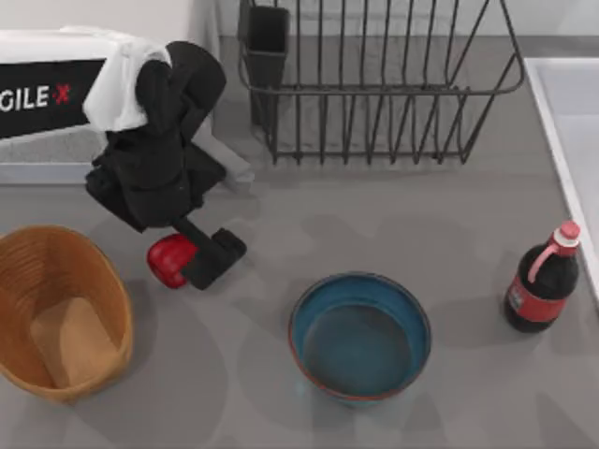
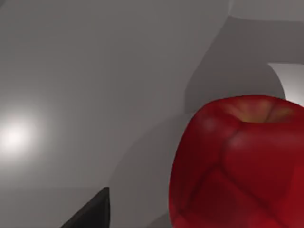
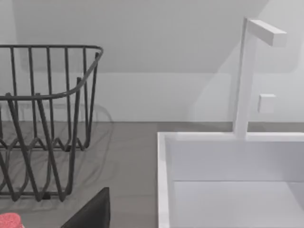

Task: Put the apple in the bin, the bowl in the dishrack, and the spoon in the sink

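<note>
- Top view, far left: the bin is seen at the worktop's left edge, upright and with nothing in it but its tan floor.
- Just right of the bin, the left claw is lowered onto the apple. A dark finger lies against the apple's right side; the other finger is hidden, so whether the claw is closed on the fruit cannot be told.
- In the left wrist view the apple is very close to the camera, with one dark fingertip at the edge of the picture.
- Step in hand, as judged: the grasp of the apple, first of the three placements. None of the three is done yet.
- Next move, as judged: a firm grip is to be confirmed, then the apple lifted above the bin's rim and carried the short way left. The round glossy fruit may slip or roll if pinched off-centre.
- Centre: the bowl stands upright and empty, well apart from the apple. The dishrack is at the back, also empty, with its utensil cup at the left corner.
- Right: a dark bottle with a red cap stands near the sink and is not part of the task. It may obstruct traffic towards the sink.
- Right wrist view: the dishrack and sink are shown, with a white faucet behind. The right claw's state cannot be told.
- No spoon was located.
</note>
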Tool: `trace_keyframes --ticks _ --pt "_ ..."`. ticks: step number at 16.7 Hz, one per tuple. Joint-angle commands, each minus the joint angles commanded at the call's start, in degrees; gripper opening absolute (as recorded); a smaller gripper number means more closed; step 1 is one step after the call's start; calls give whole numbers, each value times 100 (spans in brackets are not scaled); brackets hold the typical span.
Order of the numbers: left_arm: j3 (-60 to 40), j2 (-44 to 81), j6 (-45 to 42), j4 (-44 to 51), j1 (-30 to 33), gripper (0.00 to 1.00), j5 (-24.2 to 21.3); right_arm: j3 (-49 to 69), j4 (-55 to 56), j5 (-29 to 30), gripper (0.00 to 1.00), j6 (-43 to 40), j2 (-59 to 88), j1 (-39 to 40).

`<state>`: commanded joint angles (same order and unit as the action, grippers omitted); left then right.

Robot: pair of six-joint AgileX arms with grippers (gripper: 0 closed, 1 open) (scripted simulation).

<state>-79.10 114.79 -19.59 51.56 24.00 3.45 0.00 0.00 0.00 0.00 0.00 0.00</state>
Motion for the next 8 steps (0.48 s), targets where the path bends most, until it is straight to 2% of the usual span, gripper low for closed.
trace_keyframes --ticks 4,8 --pt "358 351 -50 -716 -44 100 -4 0 0 0 100 0 0 0" --pt "372 381 -61 -751 -54 100 -5 0 0 0 100 0 0 0"
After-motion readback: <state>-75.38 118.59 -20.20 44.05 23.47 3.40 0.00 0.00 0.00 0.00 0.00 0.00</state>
